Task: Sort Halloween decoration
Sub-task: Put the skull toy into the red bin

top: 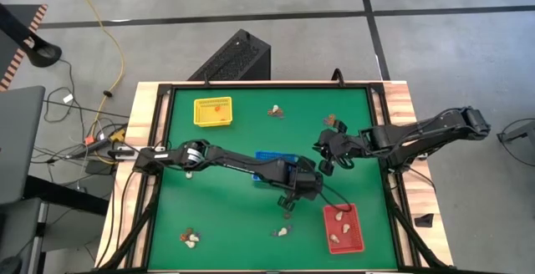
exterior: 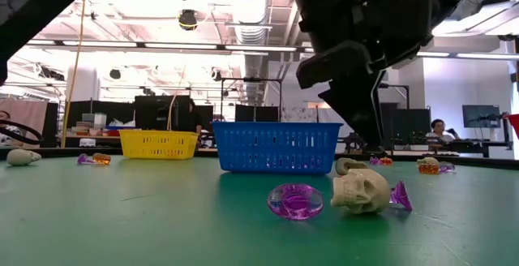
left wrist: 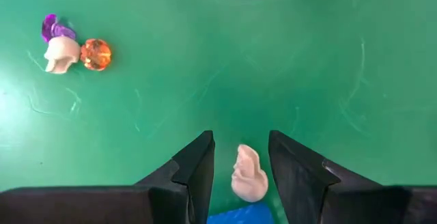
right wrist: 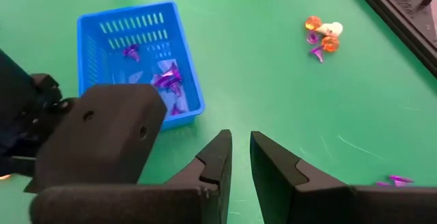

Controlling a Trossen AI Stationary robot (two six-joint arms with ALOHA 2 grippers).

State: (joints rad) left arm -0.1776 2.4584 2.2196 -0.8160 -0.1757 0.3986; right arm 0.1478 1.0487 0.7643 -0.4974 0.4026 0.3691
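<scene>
High view: my left gripper (top: 290, 203) low over mat between blue tray (top: 269, 156) and red tray (top: 344, 228); cream pieces already in red, so sorting goes by colour. Right gripper (top: 328, 164) waits just right of blue tray.

Low view: cream skull (exterior: 360, 190) on mat beside purple ring (exterior: 294, 200), my arm above.

Left wrist view: my fingers (left wrist: 193, 166) part open, straddling cream skull (left wrist: 248, 174); contact unclear, not gripped yet. Another cluster (left wrist: 68, 46) well apart.

Right wrist view: right fingers (right wrist: 217, 157) nearly closed, empty. Purple pieces (right wrist: 166, 80) in blue tray (right wrist: 113, 26).
</scene>
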